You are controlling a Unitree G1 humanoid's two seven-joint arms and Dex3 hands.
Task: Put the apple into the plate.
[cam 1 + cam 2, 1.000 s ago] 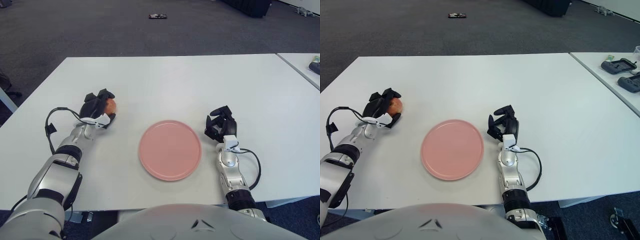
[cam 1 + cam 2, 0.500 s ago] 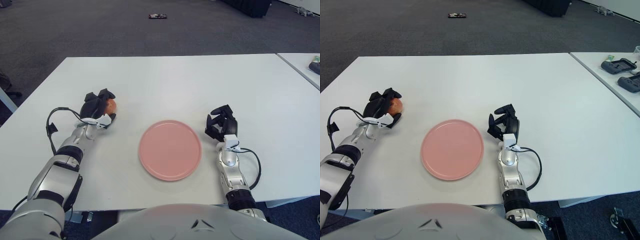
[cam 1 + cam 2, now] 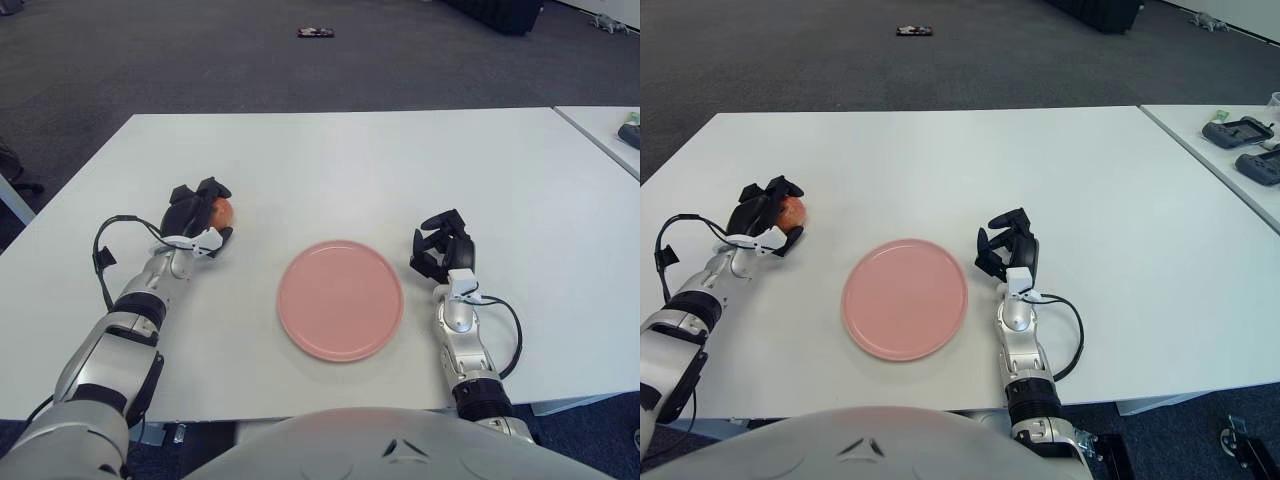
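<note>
1. Left hand (image 3: pixel 196 218): stood at the left part of the white surface (image 3: pixel 340 160), its dark fingers (image 3: pixel 213 188) curled round the apple and gripping it.
2. Apple (image 3: pixel 221 211): red-orange, only its right side showing past the fingers; it sat low at the surface inside the left hand, to the left of the plate and apart from it. Whether it touched the surface could not be told.
3. Plate (image 3: pixel 340 299): pink, round and flat, with nothing on it; it lay on the surface between the two hands, near the front edge.
4. Right hand (image 3: pixel 442 250): showed just right of the plate, its fingers curled inward and holding nothing.
5. Cable (image 3: pixel 508 335): black, looped beside the right forearm above the surface.
6. Second table (image 3: pixel 1225 150): white, at the far right, set apart from the main surface by a narrow gap.
7. Dark devices (image 3: pixel 1238 131): two, lying on the second table near the right border of the right eye view.
8. Small dark object (image 3: pixel 315 33): lay on the grey carpet beyond the surface; its kind could not be told.
</note>
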